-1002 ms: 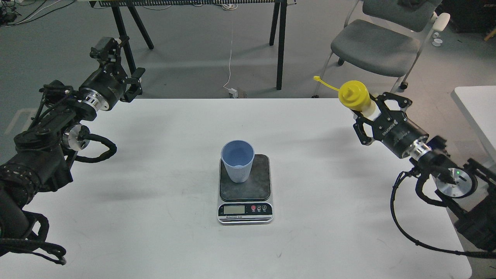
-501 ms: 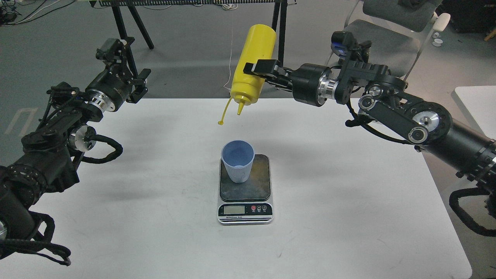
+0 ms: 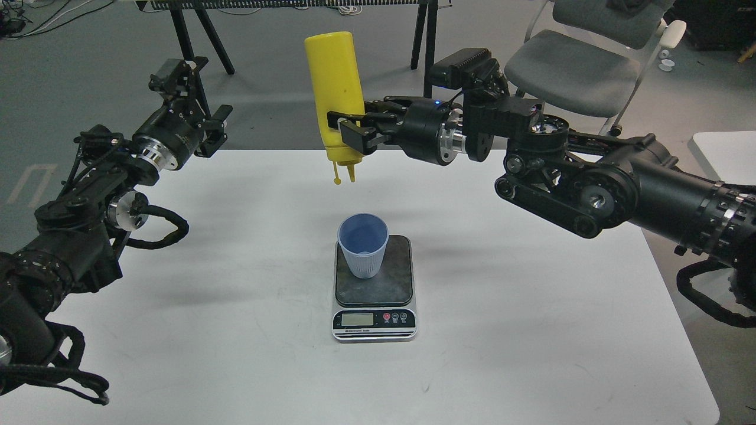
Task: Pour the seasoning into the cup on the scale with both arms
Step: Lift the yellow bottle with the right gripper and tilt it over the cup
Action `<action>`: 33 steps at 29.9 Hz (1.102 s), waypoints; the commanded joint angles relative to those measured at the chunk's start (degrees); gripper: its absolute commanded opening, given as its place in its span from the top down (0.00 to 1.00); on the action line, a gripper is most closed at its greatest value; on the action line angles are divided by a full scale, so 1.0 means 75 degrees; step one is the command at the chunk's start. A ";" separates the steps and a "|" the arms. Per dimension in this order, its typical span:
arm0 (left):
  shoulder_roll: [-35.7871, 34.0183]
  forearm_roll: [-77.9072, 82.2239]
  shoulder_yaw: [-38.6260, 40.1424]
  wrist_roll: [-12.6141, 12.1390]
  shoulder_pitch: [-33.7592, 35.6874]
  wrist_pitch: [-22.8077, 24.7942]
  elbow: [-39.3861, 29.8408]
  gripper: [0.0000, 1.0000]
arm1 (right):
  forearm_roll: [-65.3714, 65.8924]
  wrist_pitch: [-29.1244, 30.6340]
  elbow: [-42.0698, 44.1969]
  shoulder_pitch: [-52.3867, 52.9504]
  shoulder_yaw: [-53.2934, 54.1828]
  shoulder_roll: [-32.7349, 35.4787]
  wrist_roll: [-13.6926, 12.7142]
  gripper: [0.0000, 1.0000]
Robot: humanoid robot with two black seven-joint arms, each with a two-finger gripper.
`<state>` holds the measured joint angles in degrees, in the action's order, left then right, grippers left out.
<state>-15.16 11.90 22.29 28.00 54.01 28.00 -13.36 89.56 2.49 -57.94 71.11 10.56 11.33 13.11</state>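
Note:
The light-blue cup stands upright on the dark platform of the scale in the middle of the white table. My right gripper is shut on the yellow seasoning bottle and holds it upside down, nozzle pointing down, above and slightly left of the cup. The cap strap hangs beside the nozzle. No seasoning shows between nozzle and cup. My left gripper is open and empty over the table's far left edge, well away from the cup.
The white table carries only the scale and cup. Behind it stand black table legs and a grey chair. A second white table corner shows at the right.
My right arm has swung the bottle from the far right to above the cup, turned it upside down, then shifted it a little left. The left gripper has edged slightly right.

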 commanded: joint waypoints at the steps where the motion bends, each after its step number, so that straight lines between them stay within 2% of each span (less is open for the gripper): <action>1: -0.0006 -0.0005 -0.0007 0.0001 -0.0007 0.0000 0.0000 0.01 | 0.0397 -0.0121 -0.0009 0.0057 -0.0013 -0.0023 -0.0001 0.71; 12: -0.0017 -0.0005 0.0005 0.0001 0.0028 0.0000 0.0000 0.01 | 0.0435 -0.0028 -0.0196 0.0046 -0.0224 0.0047 0.0069 0.71; 16: -0.0017 -0.0005 -0.0007 0.0001 0.0040 0.0000 0.0000 0.01 | 0.0141 0.0277 -0.0536 -0.0001 -0.0248 0.0082 0.0045 0.71; 33: -0.0041 0.0007 -0.0007 0.0001 0.0064 0.0000 0.0000 0.01 | 0.0094 0.0488 -0.0560 0.0092 -0.0248 0.0223 0.0069 0.70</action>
<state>-15.51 11.94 22.18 28.00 54.40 28.00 -13.36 90.27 6.14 -62.15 71.57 8.61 12.62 13.63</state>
